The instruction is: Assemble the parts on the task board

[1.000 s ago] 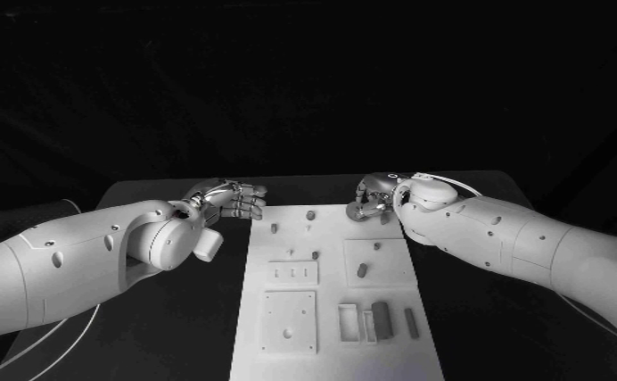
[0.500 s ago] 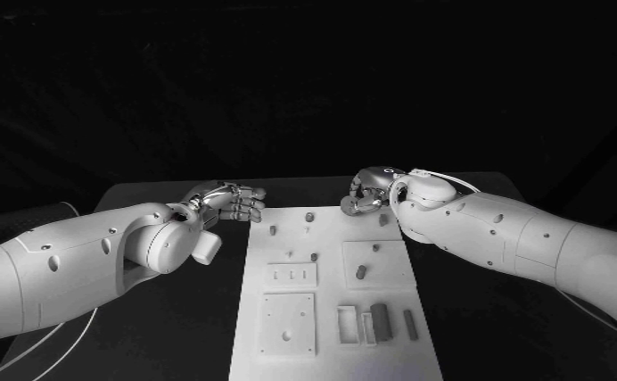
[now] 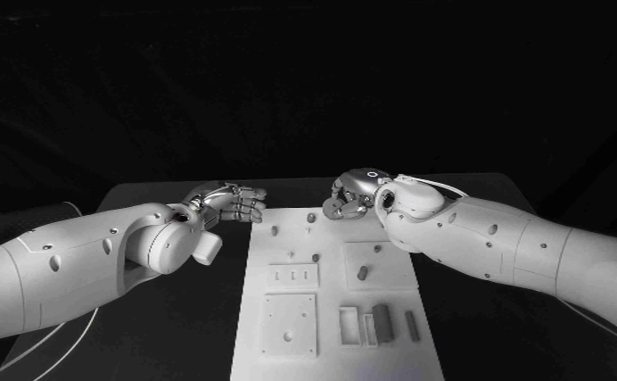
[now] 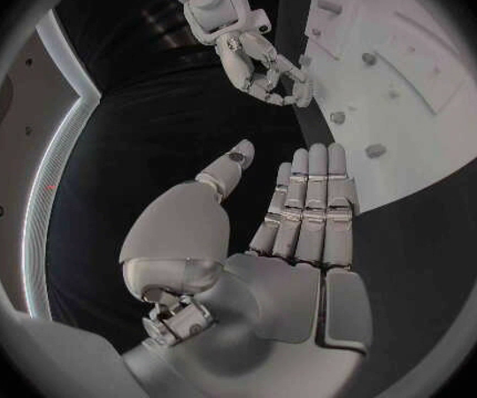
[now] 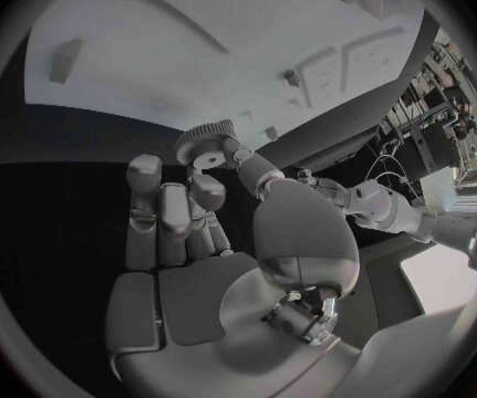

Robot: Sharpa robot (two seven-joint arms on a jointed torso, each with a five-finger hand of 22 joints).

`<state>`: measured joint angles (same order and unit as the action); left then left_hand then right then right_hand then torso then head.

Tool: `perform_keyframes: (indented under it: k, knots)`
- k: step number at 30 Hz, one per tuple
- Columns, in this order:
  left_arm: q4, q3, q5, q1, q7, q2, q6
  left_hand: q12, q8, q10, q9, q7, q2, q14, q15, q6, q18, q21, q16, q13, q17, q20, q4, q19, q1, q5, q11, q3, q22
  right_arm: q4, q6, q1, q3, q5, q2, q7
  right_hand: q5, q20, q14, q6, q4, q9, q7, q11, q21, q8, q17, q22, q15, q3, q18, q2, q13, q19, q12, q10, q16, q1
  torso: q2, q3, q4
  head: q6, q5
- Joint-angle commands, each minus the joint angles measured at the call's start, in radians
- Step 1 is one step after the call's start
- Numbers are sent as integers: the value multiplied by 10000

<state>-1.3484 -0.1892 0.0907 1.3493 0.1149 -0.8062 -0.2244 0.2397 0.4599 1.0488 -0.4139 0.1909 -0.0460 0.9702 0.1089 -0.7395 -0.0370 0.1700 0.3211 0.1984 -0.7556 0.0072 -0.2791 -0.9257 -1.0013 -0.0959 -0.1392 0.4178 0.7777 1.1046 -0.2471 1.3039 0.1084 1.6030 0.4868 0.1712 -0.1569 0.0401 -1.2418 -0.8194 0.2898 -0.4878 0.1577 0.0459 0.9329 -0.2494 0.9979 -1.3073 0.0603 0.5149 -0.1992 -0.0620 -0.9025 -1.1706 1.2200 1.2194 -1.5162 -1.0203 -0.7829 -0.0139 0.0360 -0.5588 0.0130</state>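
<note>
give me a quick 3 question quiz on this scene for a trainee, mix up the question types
1. True or false: the right hand pinches a small gear.
2. Multiple choice: the left hand is
A. holding a peg
B. open, holding nothing
C. pressing on the task board
3. Fill in the missing word: in the head view, the right hand is above the ____ end of the task board.

Key:
1. true
2. B, its fingers are straight and together, with the thumb apart
3. far
</note>
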Motion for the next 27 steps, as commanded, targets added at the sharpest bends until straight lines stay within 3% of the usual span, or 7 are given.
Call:
perform_keyframes:
  k: [1,7,15,27]
  knots:
    - [-32,10,38,12,82,4,26,-42,-35,61,-17,37,-40,55,-11,-30,-180,-59,-56,14,-13,7,-10,-95,33,38,-11,-32,15,219,-722,-1,79,765,-88,53,-9,56,-69,-109,0,22,-7,-30,53,3,-28,-172,15,72,-626,-107,21,-7,-11,88,-29,-20,7,11,4,15,-27]
    - [-36,10,43,12,88,12,25,-45,-36,62,-19,38,-41,56,-11,-30,-180,-61,-60,16,-16,8,-9,-95,33,38,-11,-32,15,561,-865,-1,279,1007,-263,124,-16,63,-69,-194,1,33,-31,-52,48,-25,-89,-165,34,80,-626,-152,54,-19,-56,134,2,-130,9,21,13,43,-67]
    - [-9,10,43,12,93,41,28,-50,-39,62,-20,38,-45,57,-11,-30,-179,-63,-65,20,-22,8,-9,-96,34,38,-12,-33,16,442,-1024,-23,600,1133,-563,37,-59,62,-67,-244,11,50,-50,-71,41,-34,-152,-157,53,85,-626,-148,82,-31,-98,174,32,-203,-1,36,55,71,-61]
    - [19,10,44,12,89,104,41,-57,-44,62,-23,40,-47,59,-10,-28,-179,-67,-74,26,-31,9,-6,-96,37,38,-13,-34,18,271,-923,-198,813,1289,-921,32,-97,59,-66,-250,10,71,-53,-75,31,-23,-187,-153,58,76,-626,-181,100,-32,-129,193,54,-250,0,33,53,73,-109]
